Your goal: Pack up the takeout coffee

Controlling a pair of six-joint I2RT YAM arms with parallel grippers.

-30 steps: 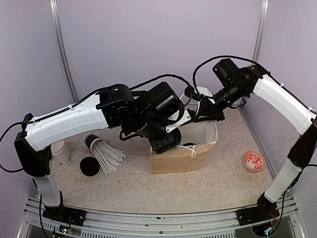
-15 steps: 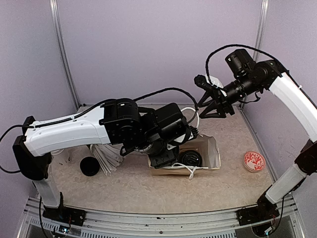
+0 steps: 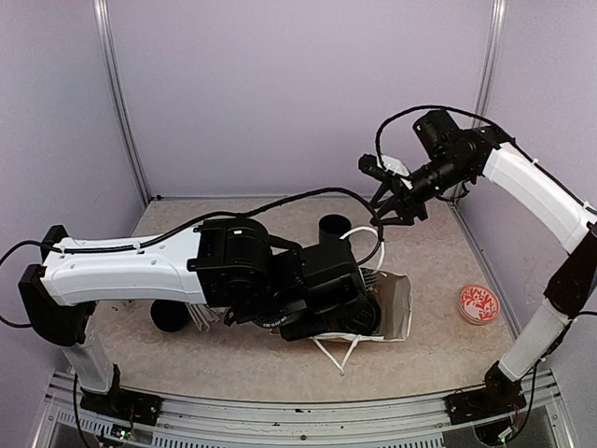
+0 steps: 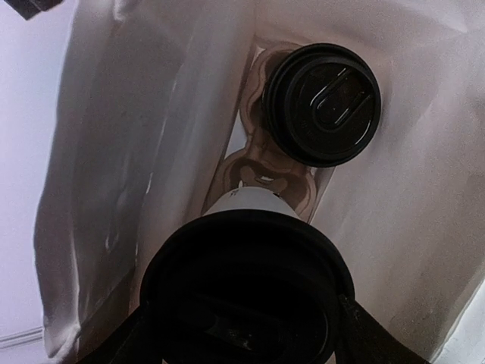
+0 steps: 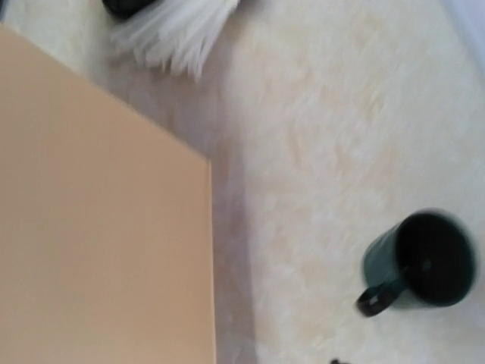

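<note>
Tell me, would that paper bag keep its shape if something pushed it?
Probably not: the bag looks thin and floppy, its walls creased and sagging. The cup seated inside may weigh its base, so it would likely slide or crumple rather than roll.

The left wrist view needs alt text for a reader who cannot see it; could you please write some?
A black-lidded white cup, gripped by the left gripper, hangs inside an open paper bag. A second lidded cup sits in a cardboard carrier at the bottom.
</note>
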